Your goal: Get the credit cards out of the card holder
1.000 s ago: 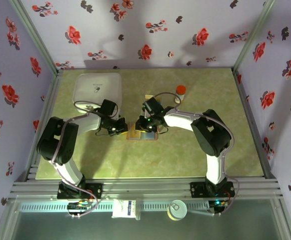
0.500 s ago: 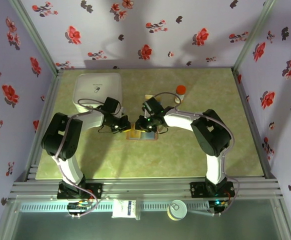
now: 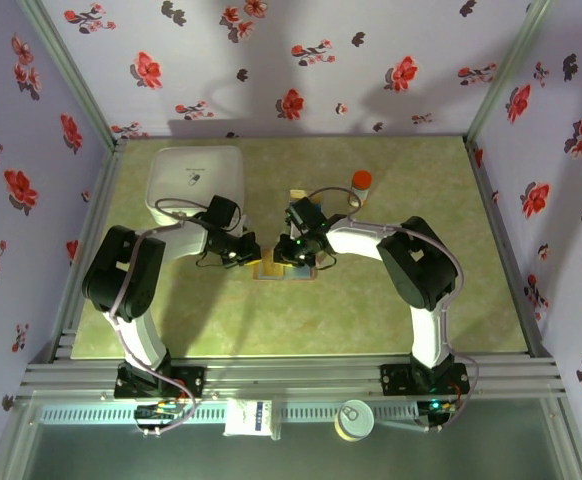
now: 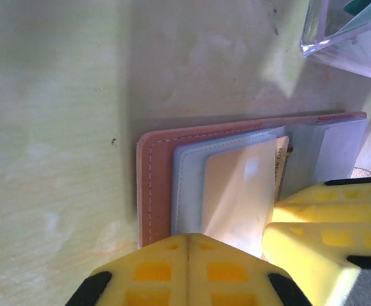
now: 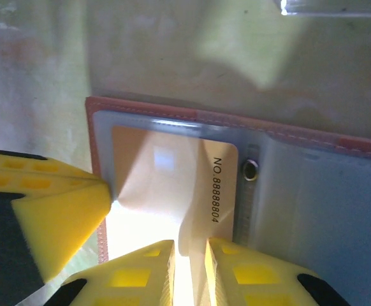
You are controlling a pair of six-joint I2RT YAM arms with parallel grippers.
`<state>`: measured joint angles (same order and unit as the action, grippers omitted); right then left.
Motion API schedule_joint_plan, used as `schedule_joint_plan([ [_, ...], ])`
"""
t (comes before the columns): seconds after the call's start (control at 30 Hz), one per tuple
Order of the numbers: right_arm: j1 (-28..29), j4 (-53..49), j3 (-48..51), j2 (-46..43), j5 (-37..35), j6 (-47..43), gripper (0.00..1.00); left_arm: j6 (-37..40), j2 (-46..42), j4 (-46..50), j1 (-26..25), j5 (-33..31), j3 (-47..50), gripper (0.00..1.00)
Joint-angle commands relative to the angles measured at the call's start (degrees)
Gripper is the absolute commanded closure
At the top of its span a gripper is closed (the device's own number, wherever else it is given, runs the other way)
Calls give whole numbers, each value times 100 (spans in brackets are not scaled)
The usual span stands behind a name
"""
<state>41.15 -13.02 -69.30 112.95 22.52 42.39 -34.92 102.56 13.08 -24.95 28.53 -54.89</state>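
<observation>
Hiding pale card (image 5: 160,182) edge: right claw (image 5: 189,252).

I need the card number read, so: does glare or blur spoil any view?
Right wrist: glare whitens the lower part of the pale yellow card, yet its printed number stays legible. Left wrist: a glare patch sits on that card; its print unreadable. Top external: the card holder is too small for text.
</observation>
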Motion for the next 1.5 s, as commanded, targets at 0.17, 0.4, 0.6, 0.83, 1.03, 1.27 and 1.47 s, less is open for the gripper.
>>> schedule_joint_plan([
  [0.17, -60, -451, -24, -289, -290, -181, 78, 75, -146, 139, 31, -8, 84, 98],
  [0.4, -74, -385, 20, -489, -250, -141, 77, -40, -312, 158, -38, 201, -61, 98],
  [0.6, -150, -341, -10, -283, -90, -103, 75, -36, -229, 292, -157, 181, -197, 98],
  [0.83, -203, -309, -36, 2, 45, -117, 74, -81, 13, 229, -326, 11, -112, 99],
  [1.03, -221, -18, 74, 10, 230, 2, 75, 29, 67, 394, -331, -310, -101, 100],
  [1.27, -255, 379, 171, -121, 509, 218, 79, 56, 141, 424, -326, -326, -75, 100],
  [1.47, -256, 598, 223, -174, 704, 385, 82, -19, 110, 305, -333, -268, -35, 100],
])
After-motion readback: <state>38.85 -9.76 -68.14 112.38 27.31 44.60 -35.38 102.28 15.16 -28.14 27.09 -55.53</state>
